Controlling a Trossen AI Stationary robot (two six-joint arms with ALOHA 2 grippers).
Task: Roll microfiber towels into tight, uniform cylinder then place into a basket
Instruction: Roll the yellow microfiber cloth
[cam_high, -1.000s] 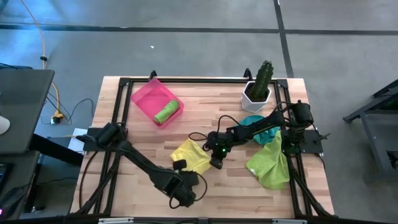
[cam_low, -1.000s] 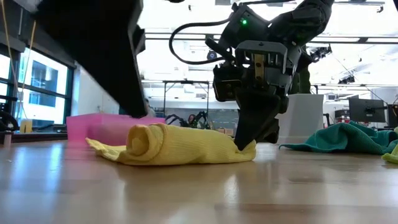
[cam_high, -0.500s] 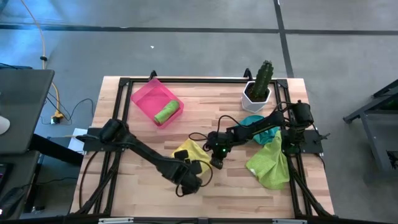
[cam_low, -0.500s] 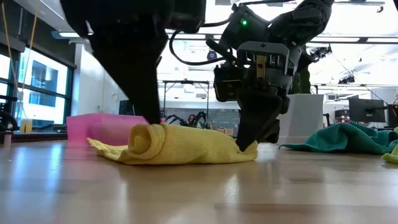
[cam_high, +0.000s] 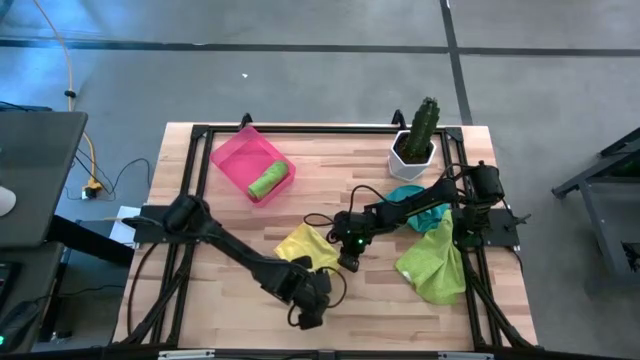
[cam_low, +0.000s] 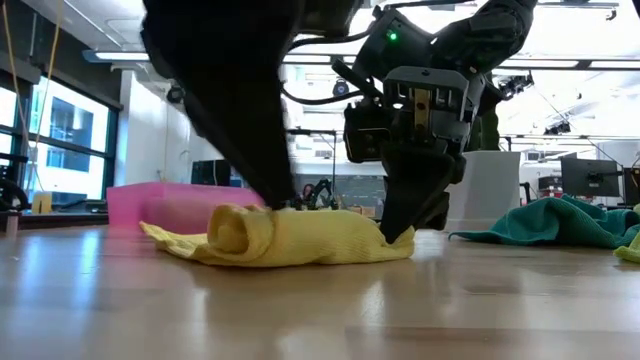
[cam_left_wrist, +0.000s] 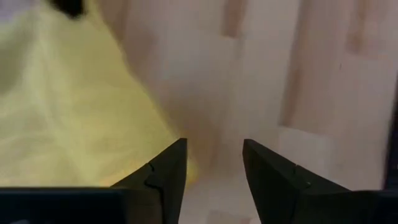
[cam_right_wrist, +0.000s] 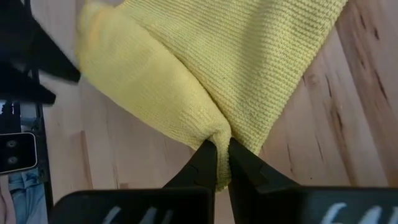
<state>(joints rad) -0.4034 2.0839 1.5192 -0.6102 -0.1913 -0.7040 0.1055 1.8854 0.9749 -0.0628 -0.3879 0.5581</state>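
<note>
- One towel is already done: a rolled lime green towel (cam_high: 268, 181) sits in the pink basket (cam_high: 236, 157) at the table's far left, so the yellow towel (cam_high: 307, 247) is the one in hand, lying mid-table, part rolled.
- Right gripper (cam_right_wrist: 222, 163) has its fingers pressed together on one edge of the yellow towel, pinning it to the wood, which is just what a roll needs.
- Left gripper (cam_left_wrist: 213, 163) hangs at the towel's near edge with its fingers spread and nothing between them, bare table showing in the gap.
- Judging by the low view, the rolled end (cam_low: 238, 232) looks loose and lumpy, so the left arm should probably grab the whole roll width, not one corner, and turn toward the pinned edge while keeping tension.
- Teal towel (cam_high: 412, 197) and the larger green towel (cam_high: 434, 262) wait on the right side, near the cactus pot (cam_high: 413, 145).
</note>
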